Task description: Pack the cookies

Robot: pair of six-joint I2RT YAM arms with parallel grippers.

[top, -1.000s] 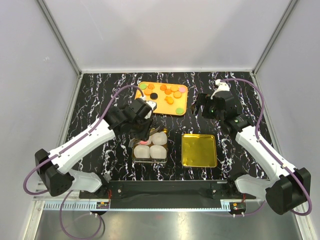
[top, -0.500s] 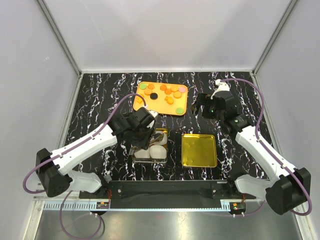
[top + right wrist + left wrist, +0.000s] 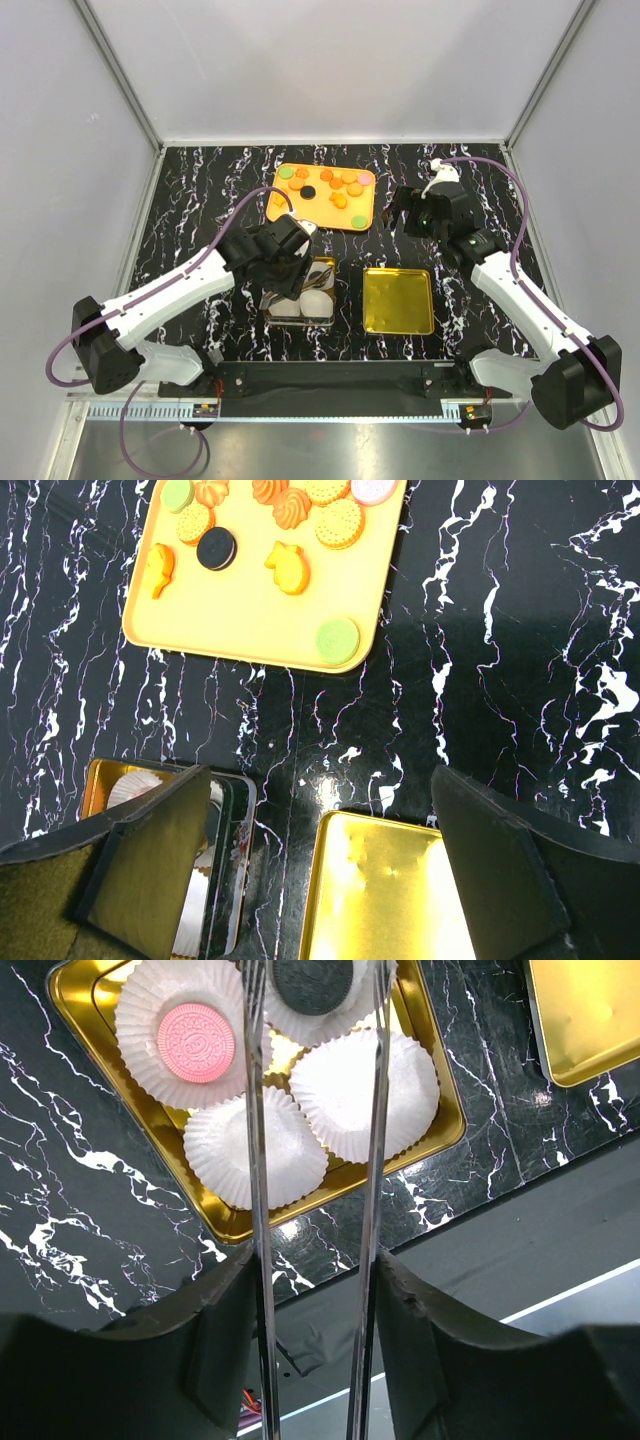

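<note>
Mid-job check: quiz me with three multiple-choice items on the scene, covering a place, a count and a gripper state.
1. The gold lid lies: A) right of the tin, B) on the orange tray, C) left of the tin.
2. Empty paper cups in the tin: A) none, B) four, C) two.
3. The right gripper is: A) shut on a cookie, B) open and empty, C) shut and empty.

1 A: the top view shows the gold lid right of the tin.
2 C: two paper cups are bare; the others hold a pink cookie and a black cookie.
3 B: the right gripper has its fingers wide apart, with only table between.
</note>
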